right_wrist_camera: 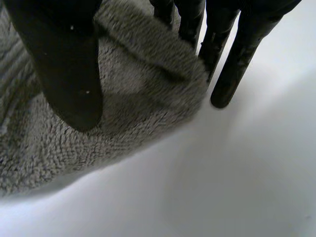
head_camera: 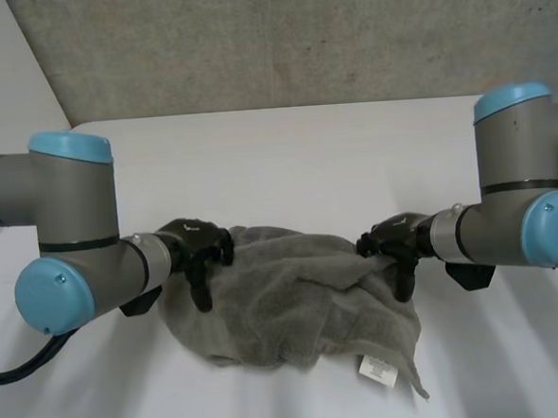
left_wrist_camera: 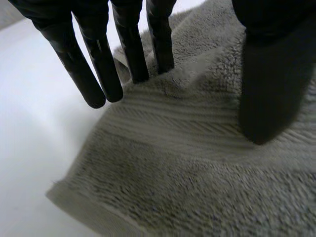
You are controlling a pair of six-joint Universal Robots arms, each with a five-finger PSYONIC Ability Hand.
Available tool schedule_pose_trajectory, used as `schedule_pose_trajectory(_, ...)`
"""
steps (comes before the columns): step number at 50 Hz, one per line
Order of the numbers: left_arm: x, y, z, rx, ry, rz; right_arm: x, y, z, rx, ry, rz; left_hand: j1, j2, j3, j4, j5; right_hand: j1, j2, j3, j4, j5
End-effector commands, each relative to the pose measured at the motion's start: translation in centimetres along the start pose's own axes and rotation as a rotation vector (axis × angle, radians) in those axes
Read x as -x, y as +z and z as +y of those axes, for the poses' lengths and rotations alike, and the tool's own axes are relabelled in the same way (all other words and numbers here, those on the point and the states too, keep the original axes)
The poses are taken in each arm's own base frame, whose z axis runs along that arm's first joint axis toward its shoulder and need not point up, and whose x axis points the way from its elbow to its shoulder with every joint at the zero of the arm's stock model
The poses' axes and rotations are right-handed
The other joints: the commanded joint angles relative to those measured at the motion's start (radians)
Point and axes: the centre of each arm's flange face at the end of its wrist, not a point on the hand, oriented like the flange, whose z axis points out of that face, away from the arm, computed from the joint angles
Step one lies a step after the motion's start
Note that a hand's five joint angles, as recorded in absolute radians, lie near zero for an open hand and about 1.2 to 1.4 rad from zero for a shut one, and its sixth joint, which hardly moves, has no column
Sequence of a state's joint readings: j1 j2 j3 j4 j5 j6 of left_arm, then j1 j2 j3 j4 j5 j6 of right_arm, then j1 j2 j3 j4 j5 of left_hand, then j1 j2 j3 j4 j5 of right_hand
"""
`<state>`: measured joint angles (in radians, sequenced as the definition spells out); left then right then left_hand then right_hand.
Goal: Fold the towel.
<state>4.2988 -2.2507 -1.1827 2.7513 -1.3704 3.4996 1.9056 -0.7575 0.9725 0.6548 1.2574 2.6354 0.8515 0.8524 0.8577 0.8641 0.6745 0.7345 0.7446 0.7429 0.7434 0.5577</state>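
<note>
A grey towel (head_camera: pixel 294 293) lies bunched on the white table (head_camera: pixel 285 152) between my two hands, with a white label (head_camera: pixel 377 369) at its near right corner. My left hand (head_camera: pixel 194 247) is at the towel's left edge. In the left wrist view its thumb (left_wrist_camera: pixel 271 89) rests on the towel (left_wrist_camera: pixel 197 173), and straight fingers (left_wrist_camera: pixel 158 44) go in behind a fold, pinching the cloth. My right hand (head_camera: pixel 395 244) is at the right edge. There its thumb (right_wrist_camera: pixel 64 64) lies over the towel (right_wrist_camera: pixel 138 98) and fingers (right_wrist_camera: pixel 237 59) straddle the cloth's rim.
Bare white table lies on every side of the towel. A grey textured wall (head_camera: pixel 278 38) runs behind the table's far edge. Both grey arms with light-blue caps come in low from the sides.
</note>
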Motion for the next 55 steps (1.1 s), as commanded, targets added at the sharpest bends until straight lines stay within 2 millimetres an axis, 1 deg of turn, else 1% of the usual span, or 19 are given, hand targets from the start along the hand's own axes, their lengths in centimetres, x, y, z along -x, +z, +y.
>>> schedule_pose_trajectory(1,-0.8,0.6,1.1,0.040,0.046,0.022,-0.1,0.0,-0.4,-0.017,-0.005,0.020,0.369,0.368,0.363,0.356,0.371,0.660,0.650,0.652,0.651,0.663)
schedule_pose_trajectory(2,-1.0,0.6,1.0,0.036,0.063,0.027,-0.1,0.0,-0.4,-0.018,-0.005,0.020,0.543,0.542,0.537,0.530,0.545,0.662,0.652,0.653,0.653,0.664)
schedule_pose_trajectory(7,-0.2,0.4,-1.7,-0.058,0.082,-0.001,-1.6,-1.9,-4.6,-0.226,-0.044,0.127,0.545,0.544,0.539,0.532,0.547,0.662,0.652,0.653,0.653,0.664)
schedule_pose_trajectory(12,2.0,-1.3,-8.3,-0.286,0.093,-0.104,-2.7,-7.9,-14.0,-0.752,-0.213,0.346,0.545,0.544,0.539,0.532,0.547,0.662,0.652,0.653,0.653,0.664)
schedule_pose_trajectory(14,3.9,-4.8,-14.7,-0.574,0.038,-0.220,-2.6,-9.5,-16.0,-0.907,-0.250,0.400,0.545,0.544,0.539,0.532,0.547,0.662,0.652,0.653,0.653,0.664)
schedule_pose_trajectory(15,3.9,-4.9,-14.7,-0.575,0.037,-0.221,-2.6,-9.5,-16.1,-0.908,-0.250,0.400,0.545,0.544,0.539,0.532,0.547,0.662,0.652,0.653,0.653,0.664)
schedule_pose_trajectory(17,6.0,-9.5,-19.4,-0.871,-0.100,-0.323,-2.2,-13.9,-18.8,-1.178,-0.302,0.493,0.545,0.544,0.539,0.532,0.547,0.662,0.652,0.653,0.653,0.664)
schedule_pose_trajectory(18,6.0,-9.6,-19.4,-0.872,-0.101,-0.324,-2.2,-13.9,-18.8,-1.180,-0.303,0.493,0.545,0.544,0.539,0.532,0.547,0.662,0.652,0.653,0.653,0.664)
schedule_pose_trajectory(20,6.9,-11.9,-21.1,-1.005,-0.165,-0.357,-1.4,-19.2,-20.3,-1.353,-0.325,0.554,0.545,0.544,0.539,0.532,0.547,0.662,0.652,0.653,0.653,0.664)
schedule_pose_trajectory(22,7.1,-14.9,-22.8,-1.161,-0.231,-0.358,-1.6,-19.2,-20.1,-1.337,-0.298,0.543,0.545,0.544,0.539,0.532,0.547,0.662,0.652,0.653,0.653,0.664)
schedule_pose_trajectory(27,6.3,-13.6,-20.6,-1.050,-0.234,-0.337,-1.5,-16.3,-18.4,-1.181,-0.232,0.464,0.545,0.544,0.539,0.532,0.547,0.662,0.652,0.653,0.653,0.664)
schedule_pose_trajectory(29,5.9,-12.7,-19.4,-0.994,-0.239,-0.323,-1.3,-15.1,-17.6,-1.114,-0.214,0.429,0.545,0.544,0.539,0.532,0.547,0.396,0.386,0.387,0.387,0.398)
schedule_pose_trajectory(31,5.1,-10.7,-16.5,-0.868,-0.254,-0.299,-1.2,-11.9,-15.7,-0.965,-0.169,0.370,0.545,0.544,0.539,0.532,0.547,-0.195,-0.205,-0.204,-0.204,-0.193)
schedule_pose_trajectory(34,4.7,-9.8,-15.1,-0.812,-0.261,-0.286,-1.4,-8.9,-14.1,-0.834,-0.118,0.324,0.545,0.544,0.539,0.532,0.547,-0.358,-0.368,-0.367,-0.367,-0.356)
schedule_pose_trajectory(43,3.0,-7.0,-9.0,-0.617,-0.206,-0.254,-0.1,-2.9,-8.5,-0.466,0.007,0.188,0.501,0.500,0.495,0.489,0.504,-0.391,-0.401,-0.400,-0.400,-0.389)
schedule_pose_trajectory(44,2.8,-6.5,-8.3,-0.603,-0.175,-0.249,0.3,-2.4,-7.6,-0.418,0.023,0.174,0.129,0.128,0.123,0.116,0.132,-0.380,-0.390,-0.388,-0.388,-0.377)
schedule_pose_trajectory(45,2.8,-6.5,-8.3,-0.603,-0.175,-0.249,0.3,-2.4,-7.6,-0.417,0.023,0.174,0.125,0.124,0.119,0.113,0.128,-0.379,-0.390,-0.388,-0.388,-0.377)
schedule_pose_trajectory(47,2.3,-5.4,-7.2,-0.574,-0.099,-0.242,0.9,-1.6,-6.5,-0.368,0.043,0.171,-0.337,-0.338,-0.344,-0.350,-0.335,-0.356,-0.366,-0.364,-0.365,-0.354)
schedule_pose_trajectory(55,1.0,-0.8,-2.8,-0.394,0.068,-0.202,4.0,-0.1,-3.6,-0.300,0.071,0.106,-0.582,-0.583,-0.588,-0.595,-0.580,-0.368,-0.378,-0.376,-0.377,-0.365)
